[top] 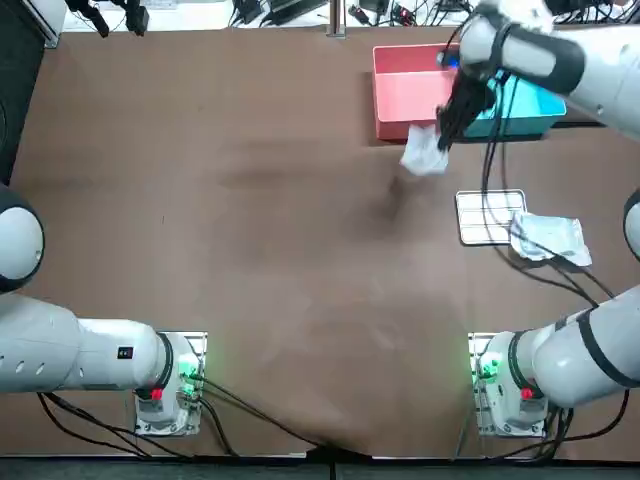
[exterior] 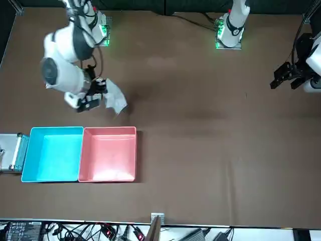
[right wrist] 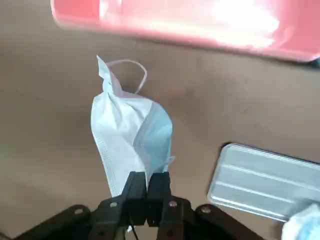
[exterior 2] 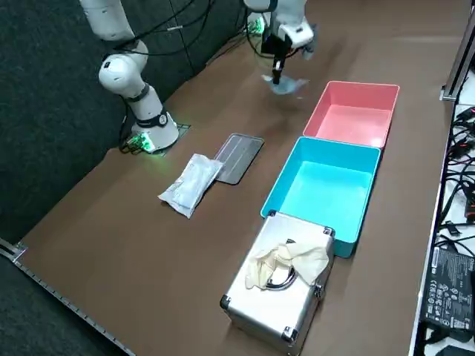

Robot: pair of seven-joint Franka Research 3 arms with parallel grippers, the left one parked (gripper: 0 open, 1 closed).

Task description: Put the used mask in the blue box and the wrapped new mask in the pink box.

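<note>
**Right gripper** [right wrist: 147, 182]: fingers pinched together on one edge of the used mask. It is raised over the far right part of the table, just on the near side of the pink box. The thin edge-hold lets the mask hang free below the fingers, so it can be dropped without snagging.

**Used mask** [right wrist: 127, 135]: crumpled, white and pale blue, with one ear loop sticking out. It dangles from the gripper and appears to be clear of the table, though the overhead view does not settle this. It is not over either box yet.

**Blue box** [exterior: 52, 153]: empty, at the far right, wall to wall with the pink box. It is where this mask belongs, and it lies to the right of where the mask now hangs, so the carry probably has to cross to the right.

**Pink box** [exterior: 110, 153]: empty, left of the blue box. It is reserved for the wrapped mask.

**Wrapped new mask** [top: 550, 238]: in clear packaging, lying flat at the near right with its left end touching a ribbed metal tray [top: 480, 215]. Untouched.

**Metal case** [exterior 2: 278, 297]: just right of the blue box, with a pale cloth-like item on its lid. It has no part in the task.
</note>
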